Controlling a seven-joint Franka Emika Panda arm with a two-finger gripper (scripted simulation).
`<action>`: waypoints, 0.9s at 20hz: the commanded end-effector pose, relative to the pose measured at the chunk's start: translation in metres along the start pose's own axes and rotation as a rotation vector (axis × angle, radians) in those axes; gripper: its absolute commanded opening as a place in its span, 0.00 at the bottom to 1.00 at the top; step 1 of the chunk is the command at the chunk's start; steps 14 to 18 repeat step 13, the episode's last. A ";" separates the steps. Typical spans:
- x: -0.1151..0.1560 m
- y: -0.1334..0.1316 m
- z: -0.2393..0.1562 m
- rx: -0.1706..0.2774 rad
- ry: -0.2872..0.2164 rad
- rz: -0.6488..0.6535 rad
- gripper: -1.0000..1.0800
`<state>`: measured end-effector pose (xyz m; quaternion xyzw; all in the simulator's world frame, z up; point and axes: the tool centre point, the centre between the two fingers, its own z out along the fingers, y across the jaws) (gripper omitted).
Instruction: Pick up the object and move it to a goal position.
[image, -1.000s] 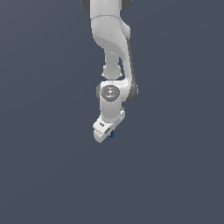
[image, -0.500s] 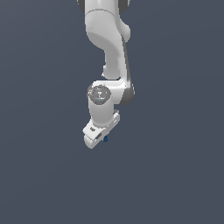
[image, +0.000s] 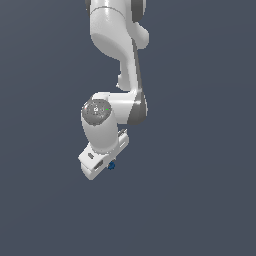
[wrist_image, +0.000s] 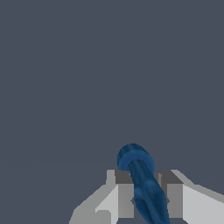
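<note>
The object (image: 111, 165) is a tiny dark blue item that peeks out beside the white gripper (image: 102, 168) in the exterior view. In the wrist view it is a dark blue rounded rod (wrist_image: 141, 177) clamped between the two grey fingers (wrist_image: 125, 197), its round end sticking out past them. The gripper is shut on it and holds it in the air against the plain grey-blue background. The white arm (image: 117, 45) comes down from the top of the exterior view and hides most of the fingers there.
The gripper with the object has moved toward the exterior view's left and slightly lower over the last second. Its hold on the object has not changed.
</note>
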<state>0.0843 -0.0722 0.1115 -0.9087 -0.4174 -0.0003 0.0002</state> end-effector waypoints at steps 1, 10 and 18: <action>0.001 0.009 -0.005 0.000 0.000 -0.001 0.00; 0.003 0.026 -0.013 0.000 -0.001 -0.001 0.00; 0.003 0.026 -0.014 0.000 -0.001 -0.001 0.00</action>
